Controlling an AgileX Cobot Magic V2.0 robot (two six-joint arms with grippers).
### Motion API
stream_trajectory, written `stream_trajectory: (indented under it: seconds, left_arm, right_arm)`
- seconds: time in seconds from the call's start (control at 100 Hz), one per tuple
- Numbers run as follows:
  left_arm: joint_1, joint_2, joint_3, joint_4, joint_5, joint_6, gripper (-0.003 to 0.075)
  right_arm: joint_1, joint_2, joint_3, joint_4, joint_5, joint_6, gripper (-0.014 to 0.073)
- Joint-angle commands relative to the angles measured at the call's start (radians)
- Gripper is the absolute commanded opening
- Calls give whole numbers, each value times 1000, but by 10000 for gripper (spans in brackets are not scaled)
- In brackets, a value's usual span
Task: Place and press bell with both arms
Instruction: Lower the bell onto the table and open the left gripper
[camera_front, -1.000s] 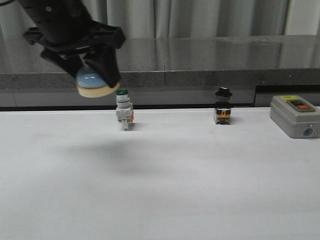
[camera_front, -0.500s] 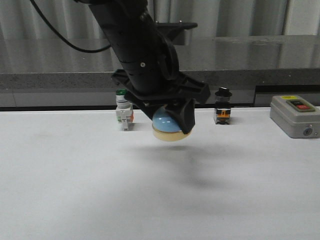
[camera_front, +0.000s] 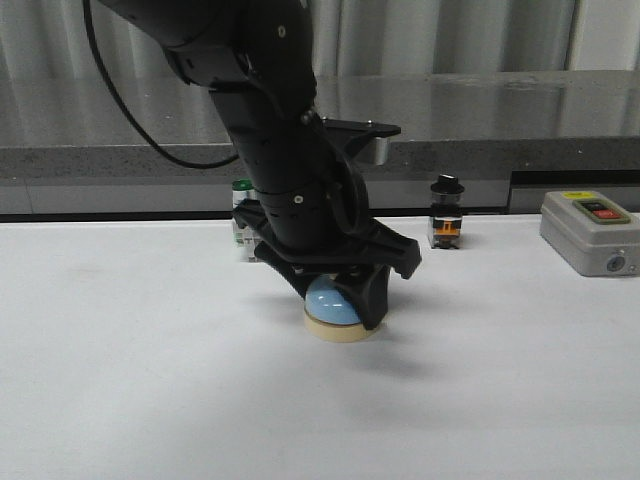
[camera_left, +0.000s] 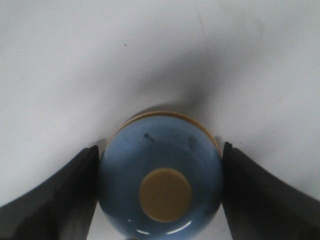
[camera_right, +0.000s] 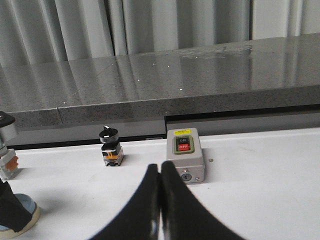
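The light-blue bell (camera_front: 333, 303) with its cream base is between the fingers of my left gripper (camera_front: 340, 312), near the middle of the white table (camera_front: 150, 400). Its base is down at the table surface. In the left wrist view the bell (camera_left: 160, 150) shows from above with its cream button (camera_left: 165, 194), and my left gripper (camera_left: 160, 149) has a dark finger pressed on each side of the dome. My right gripper (camera_right: 160, 171) is shut and empty, well above the table to the right; it does not show in the front view. The bell's edge (camera_right: 27, 206) also shows there.
A green-capped white switch (camera_front: 240, 235) stands behind my left arm. A black-knobbed switch (camera_front: 446, 222) and a grey box with red and black buttons (camera_front: 590, 232) stand at the back right. A dark stone ledge (camera_front: 480, 120) runs behind the table.
My left arm has carried the bell from high at the back left, rightward and down, to the table's middle. The other things have not moved.
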Motion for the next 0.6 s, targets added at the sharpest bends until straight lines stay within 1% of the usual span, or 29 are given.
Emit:
stream_trajectory:
  seconds: [0.0, 0.08, 0.13, 0.15, 0.2, 0.25, 0.27, 0.28, 0.32, 0.37, 0.41, 0.51, 0.59]
  left_arm:
    - [-7, -47, -28, -14, -10, 1, 197]
    - [-7, -45, -28, -14, -6, 1, 212]
    - [-7, -45, -28, -14, -6, 1, 250]
    - [-7, -45, -28, -14, -6, 1, 277]
    - [-7, -45, -28, -15, -6, 1, 361]
    - [-7, -45, -28, -20, -6, 1, 488]
    - [-7, -45, -28, -22, -6, 1, 520]
    - [-7, -45, -28, -22, -6, 1, 552]
    - [-7, -45, -28, -22, -6, 1, 636]
    - [-7, -45, -28, -24, -6, 1, 701]
    - [-7, -45, -28, -25, -6, 1, 710]
    - [-7, -54, -28, -27, -4, 1, 673]
    - [-7, -76, -28, -27, -4, -2, 664]
  right_arm:
    - [-7, -20, -14, -9, -87, -3, -60]
    - [-7, -20, -14, -9, -87, -3, -60]
    - [-7, -20, -14, -9, -87, -3, -60]
    - [-7, -20, -14, -9, -87, -3, -60]
    - [-7, -20, -14, -9, -87, -3, -60]
    - [-7, -20, -14, -9, -87, -3, -60]
    - [-7, -20, -14, -9, -87, -3, -60]
    - [-7, -20, -14, -9, -87, -3, -60]
    - [-7, -20, -14, -9, -87, -3, -60]
    - [-7, -20, -14, -9, -87, -3, -60]
    - [-7, -20, -14, -9, -87, -3, -60]
    - [-7, -20, -14, -9, -87, -3, -60]
    - [-7, -20, -14, -9, -87, -3, -60]
